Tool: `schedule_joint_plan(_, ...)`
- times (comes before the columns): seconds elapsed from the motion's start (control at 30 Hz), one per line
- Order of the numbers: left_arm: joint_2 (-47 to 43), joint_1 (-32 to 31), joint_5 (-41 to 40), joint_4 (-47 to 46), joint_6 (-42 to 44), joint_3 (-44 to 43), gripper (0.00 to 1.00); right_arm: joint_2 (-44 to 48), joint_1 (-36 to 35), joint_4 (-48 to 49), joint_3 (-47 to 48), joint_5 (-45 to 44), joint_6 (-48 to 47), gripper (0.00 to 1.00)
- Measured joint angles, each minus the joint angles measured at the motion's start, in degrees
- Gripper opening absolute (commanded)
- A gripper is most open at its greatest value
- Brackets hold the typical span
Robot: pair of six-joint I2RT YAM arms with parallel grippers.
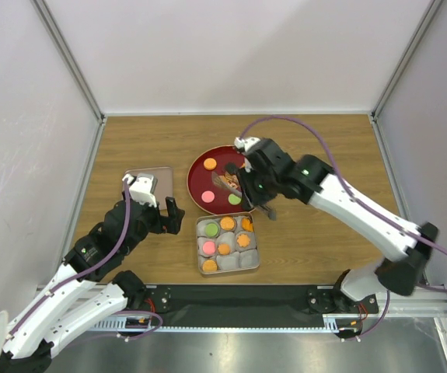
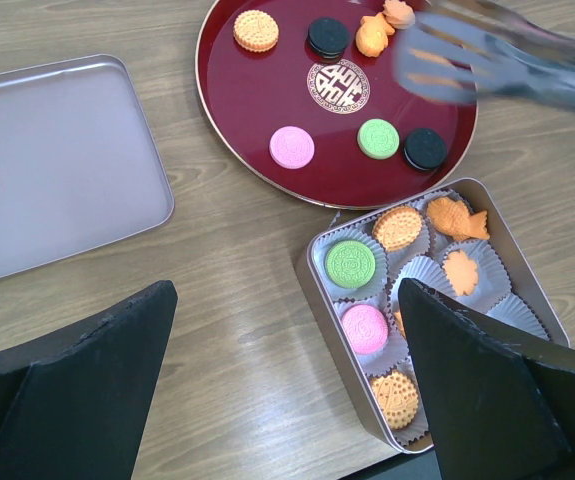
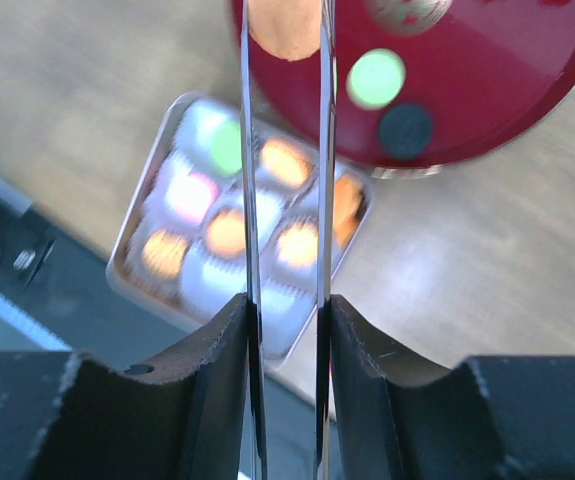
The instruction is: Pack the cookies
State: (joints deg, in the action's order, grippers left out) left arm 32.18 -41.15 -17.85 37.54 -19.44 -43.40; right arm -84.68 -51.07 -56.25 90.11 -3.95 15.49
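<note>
Cookies lie on a round red plate [image 1: 198, 185]: orange [image 2: 255, 30], black [image 2: 327, 37], pink [image 2: 292, 147], green [image 2: 378, 138] and black [image 2: 424, 148]. More sit in paper cups in the square tin [image 2: 312, 275], among them green [image 2: 351, 263] and pink [image 2: 364, 328]. My right gripper [image 3: 287, 310] is shut on metal tongs [image 3: 250, 180], which reach over the plate [image 3: 487, 60]. An orange cookie [image 3: 282, 35] shows between the tong tips. My left gripper [image 2: 287, 390] is open and empty above the bare table, just left of the tin.
The tin's lid [image 2: 57, 160] lies flat on the table, left of the plate. The tongs [image 2: 487, 65] show blurred over the plate's right side. The walls of the enclosure stand close on three sides.
</note>
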Motion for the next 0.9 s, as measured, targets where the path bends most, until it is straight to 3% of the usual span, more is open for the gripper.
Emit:
schedule_joint_plan(0.2,0.0,0.0,0.0,0.0,0.0,0.0,1.00,12.1,-5.3,-4.3,-8.0,2.1,2.9,0.35)
schedule_joint_plan(0.33,0.0,0.0,0.0,0.0,0.0,0.0,1.00,15.5,-9.4,-6.8,-12.6,2.8,5.6,0.35)
schedule_joint_plan(0.6,0.3,0.0,0.0,0.0,0.0,0.0,1.00,16.8,-16.3,-7.8,-18.7,3.4,10.1,0.35)
schedule_joint_plan(0.9,0.5,0.0,0.0,0.0,0.0,0.0,1.00,16.8,-19.3,-5.9,-23.4,5.1,13.2,0.36)
